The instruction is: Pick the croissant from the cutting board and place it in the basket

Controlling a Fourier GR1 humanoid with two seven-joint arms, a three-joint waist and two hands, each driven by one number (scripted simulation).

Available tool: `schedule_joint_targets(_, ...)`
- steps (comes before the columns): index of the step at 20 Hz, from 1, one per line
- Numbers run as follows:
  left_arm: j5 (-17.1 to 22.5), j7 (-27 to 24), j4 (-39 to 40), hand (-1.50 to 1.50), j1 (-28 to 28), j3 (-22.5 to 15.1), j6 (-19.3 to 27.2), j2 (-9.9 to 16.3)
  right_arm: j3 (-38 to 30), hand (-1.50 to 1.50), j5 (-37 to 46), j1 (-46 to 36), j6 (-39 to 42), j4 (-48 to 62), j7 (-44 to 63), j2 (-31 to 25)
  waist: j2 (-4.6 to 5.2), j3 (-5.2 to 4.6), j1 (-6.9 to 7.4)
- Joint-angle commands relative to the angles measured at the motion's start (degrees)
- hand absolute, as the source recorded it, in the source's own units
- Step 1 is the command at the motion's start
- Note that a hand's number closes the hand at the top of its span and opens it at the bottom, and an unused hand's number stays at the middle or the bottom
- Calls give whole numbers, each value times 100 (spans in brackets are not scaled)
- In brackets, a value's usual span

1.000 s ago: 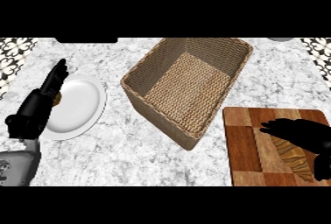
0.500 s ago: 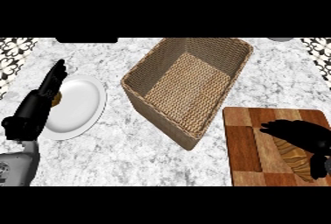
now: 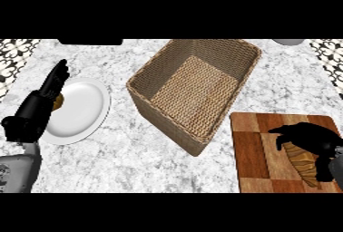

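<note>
A golden-brown croissant [image 3: 305, 164] lies on the wooden cutting board [image 3: 258, 154] at the lower right. My right hand [image 3: 309, 138] sits over its upper end, fingers and thumb curled down around it, hiding that part. The woven basket [image 3: 194, 88] stands in the middle, tilted diagonally, with nothing inside. My left hand [image 3: 40, 106] rests open at the left edge, fingers pointing up, over the rim of a white plate.
A white plate [image 3: 80, 111] lies left of the basket, with a small brown item [image 3: 59, 101] partly hidden behind my left hand. The marble counter [image 3: 114, 158] stretches between plate, basket and board. A dark object [image 3: 90, 41] sits at the far edge.
My right hand has closed a little more over the croissant's upper end. The left hand, basket and plate have not moved.
</note>
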Motion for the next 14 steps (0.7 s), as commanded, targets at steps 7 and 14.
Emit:
schedule_joint_targets(7, -157, 41, -35, 0, 43, -50, -11, -158, 67, 150, 472, -214, -914, 719, -278, 383, 72, 81, 5)
schedule_joint_targets(14, -49, 72, -92, 0, 305, 302, 44, 87, -2488, 150, -425, 391, -863, 466, 3323, 819, -54, 68, -502)
